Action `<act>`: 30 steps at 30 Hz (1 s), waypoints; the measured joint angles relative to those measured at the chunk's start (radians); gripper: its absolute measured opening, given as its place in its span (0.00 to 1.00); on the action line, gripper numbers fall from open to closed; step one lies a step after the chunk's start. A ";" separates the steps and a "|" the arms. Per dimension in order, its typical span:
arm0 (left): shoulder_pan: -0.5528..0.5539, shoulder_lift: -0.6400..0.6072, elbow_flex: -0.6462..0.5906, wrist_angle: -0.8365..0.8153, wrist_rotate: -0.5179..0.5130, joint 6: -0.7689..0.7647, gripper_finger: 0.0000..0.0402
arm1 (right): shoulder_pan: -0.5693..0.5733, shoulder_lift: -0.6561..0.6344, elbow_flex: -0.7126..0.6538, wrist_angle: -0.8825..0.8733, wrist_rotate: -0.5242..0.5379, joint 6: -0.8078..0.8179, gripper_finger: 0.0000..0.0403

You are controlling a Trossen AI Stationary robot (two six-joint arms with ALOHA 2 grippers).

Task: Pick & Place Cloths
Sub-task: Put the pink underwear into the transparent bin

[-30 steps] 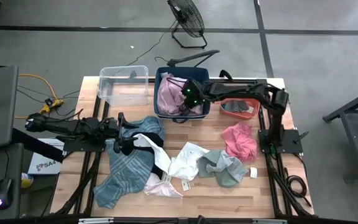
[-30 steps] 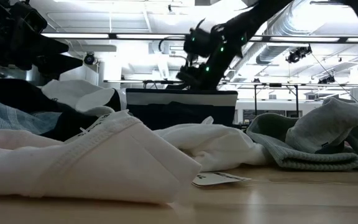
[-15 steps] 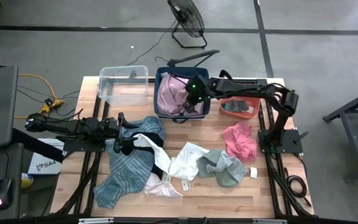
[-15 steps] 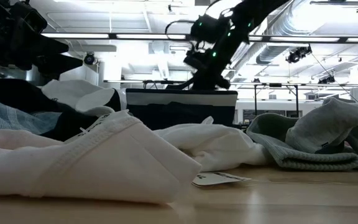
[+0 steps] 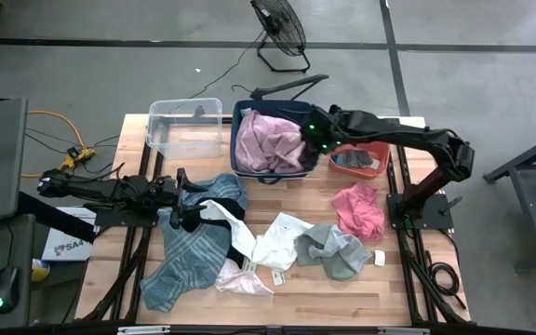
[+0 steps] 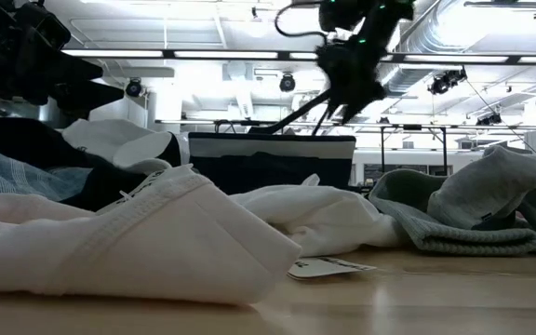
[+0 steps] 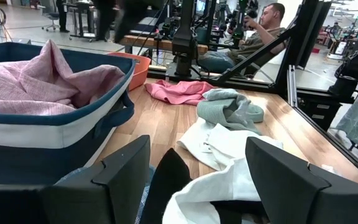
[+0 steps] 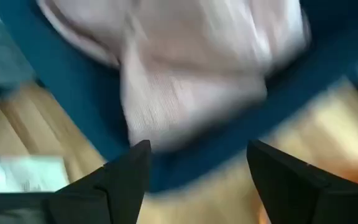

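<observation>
Nearest the table's front edge, well short of the blue bin point(image 5: 249, 170), a teal-blue plaid cloth point(image 5: 182, 256) sprawls beside a white cloth point(image 5: 279, 239) with its paper tag point(image 6: 328, 267), and a grey-green cloth bunches just to the white one's right. Further back toward the bin, the left gripper point(image 5: 182, 198) sits low over a white cloth with black trim point(image 5: 221, 216), jaws spread wide and empty, fingers point(image 7: 124, 171) framing that fabric in the left wrist view. Off to the bin's front right lies a pink cloth point(image 5: 359, 210), loose on the wood. Inside the bin itself, the mauve-pink cloth point(image 5: 270, 143) is heaped up, free of any grip. Above the bin's right rim hangs the right gripper point(image 5: 313, 140), jaws parted, nothing between them. Right of the bin sits an orange tray point(image 5: 372, 150), left of it a clear tub point(image 5: 186, 126).
</observation>
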 joint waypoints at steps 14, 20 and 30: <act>0.000 0.000 0.000 0.000 0.000 0.000 0.64 | 0.226 -0.025 -0.136 -0.358 0.110 0.453 0.63; 0.000 0.000 0.000 0.000 0.000 0.000 0.64 | 0.327 -0.025 -0.309 -0.328 0.110 0.662 0.63; 0.000 0.000 0.000 0.000 0.000 0.000 0.64 | 0.407 -0.026 -0.465 -0.204 0.112 0.855 0.63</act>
